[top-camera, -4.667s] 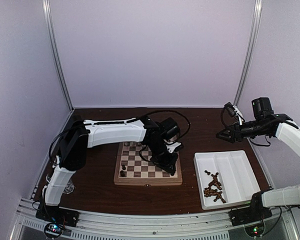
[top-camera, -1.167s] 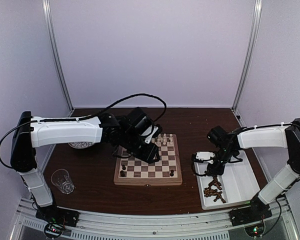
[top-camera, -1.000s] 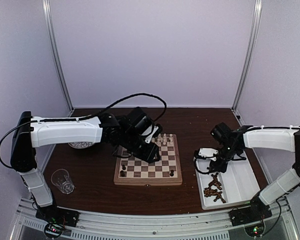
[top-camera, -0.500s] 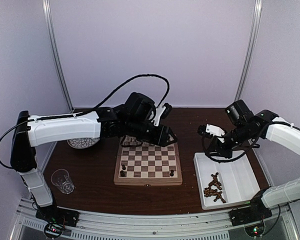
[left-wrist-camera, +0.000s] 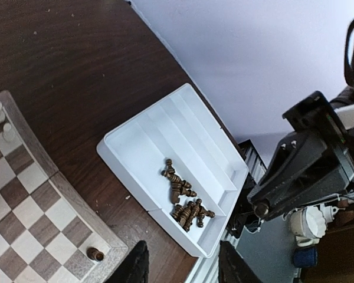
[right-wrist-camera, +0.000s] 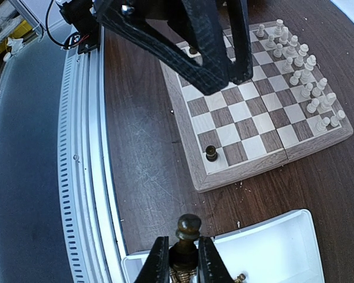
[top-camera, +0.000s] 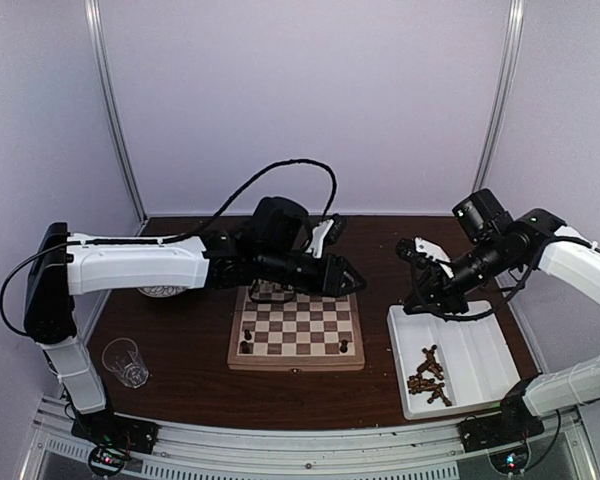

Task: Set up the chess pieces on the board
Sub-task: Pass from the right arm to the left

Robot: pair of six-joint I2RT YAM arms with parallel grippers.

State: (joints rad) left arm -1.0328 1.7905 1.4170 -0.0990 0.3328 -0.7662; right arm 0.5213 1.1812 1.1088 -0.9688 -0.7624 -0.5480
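A second ago the right gripper was down among the loose dark pieces in the white tray. Now it hangs above the tray's far left corner. Its jaws are closed narrowly on one dark chessman, whose round head stands up between the fingers. The left gripper was lower over the board. It has since risen and swung toward the right.

The right forearm comes in from the right edge, with the wrist bent down and leftward. The board lies ahead of its jaws. One dark pawn stands on the corner square nearest them, and the cream pieces are ranked along the edge farthest from them.

The left arm stretches nearly level across the table, with its forearm above the board's far edge. Its jaws stand partly apart with nothing between them. Beyond them lies the tray with its heap of dark pieces.
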